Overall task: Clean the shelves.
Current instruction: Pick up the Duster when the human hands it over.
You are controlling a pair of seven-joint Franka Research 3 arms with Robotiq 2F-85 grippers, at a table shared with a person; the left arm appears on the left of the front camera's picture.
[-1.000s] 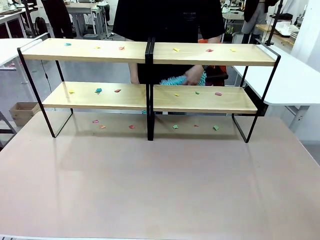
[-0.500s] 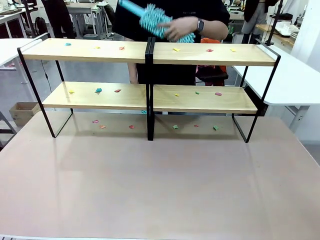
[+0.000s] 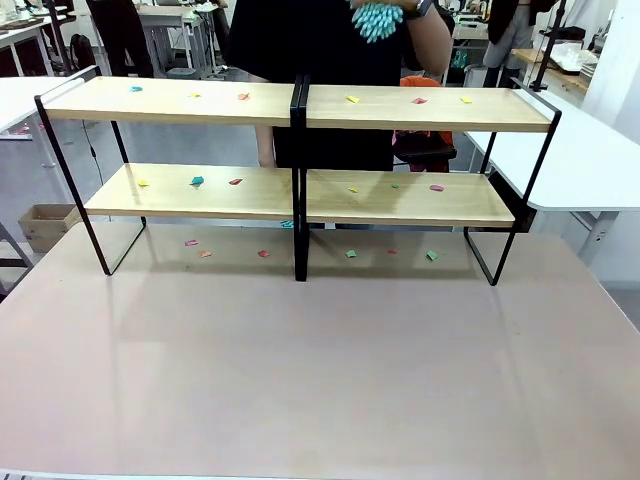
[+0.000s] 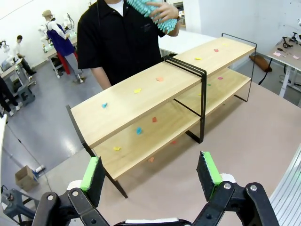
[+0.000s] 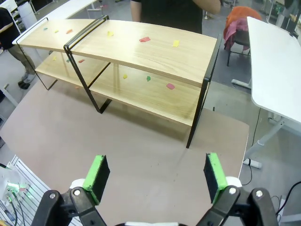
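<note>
The shelves [image 3: 300, 105] are a wide two-tier rack of light wooden boards on a black frame, standing at the far half of the beige table. Small coloured scraps [image 3: 197, 181] lie on both boards and on the tabletop under them. A person behind the rack holds a teal fluffy duster [image 3: 377, 17] up near chest height, above the top board. The shelves [image 4: 155, 87] and duster [image 4: 153, 12] also appear in the left wrist view. My left gripper [image 4: 150, 172] hangs open and empty above the table. My right gripper [image 5: 155, 172] is open and empty too, facing the shelves [image 5: 155, 49].
White tables stand at the right [image 3: 590, 160] and far left [image 3: 20, 100]. A cardboard box [image 3: 45, 225] sits on the floor at the left. The near half of the beige tabletop [image 3: 320, 380] is bare.
The person lifted the duster from behind the lower shelf to above the top board, then higher toward the chest. The rack and scraps have not moved.
</note>
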